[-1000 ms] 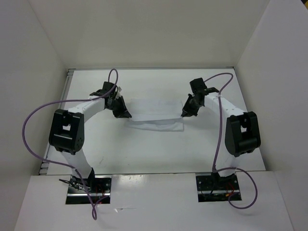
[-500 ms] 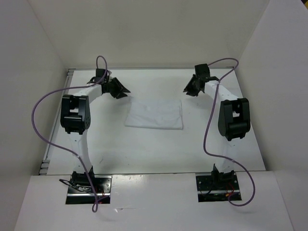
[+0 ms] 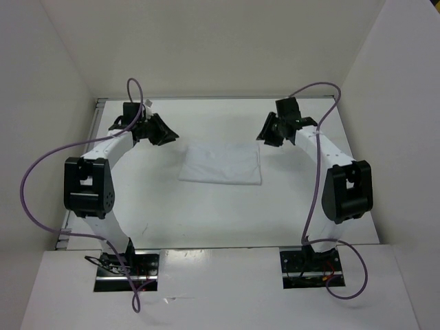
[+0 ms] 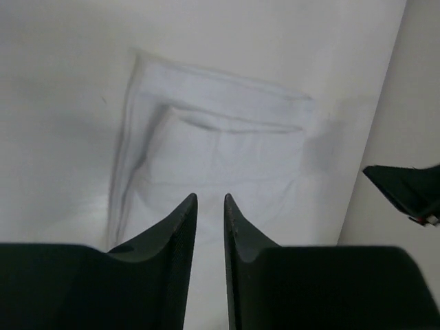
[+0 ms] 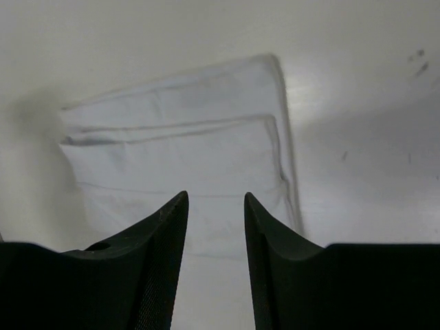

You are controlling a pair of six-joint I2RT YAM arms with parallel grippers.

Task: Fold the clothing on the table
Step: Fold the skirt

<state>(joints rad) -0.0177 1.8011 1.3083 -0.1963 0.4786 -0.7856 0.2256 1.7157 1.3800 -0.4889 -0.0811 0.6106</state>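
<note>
Overhead, cannot make out finger gaps on left gripper (image 3: 167, 132) or right gripper (image 3: 265, 132): just dark shapes, hanging near the far corners of cloth (image 3: 221, 165), apart from it. Lies folded into a flat white rectangle mid-table (image 3: 206, 220), between the arms, long side across.

From left wrist, loses the lower edge of cloth behind the fingers; catches a dark tip (image 4: 402, 189) cut off at the right edge. Shows stepped layers along the left and top sides, with a soft crease across the top layer. Stands slightly parted, narrow gap, gripping nothing, touching nothing.

From right wrist, hides the lower edge of cloth behind the fingers too. Shows stacked layers, edges offset at the right side, faint creases across. Stands wider apart than the left, empty, clear of cloth.
</note>
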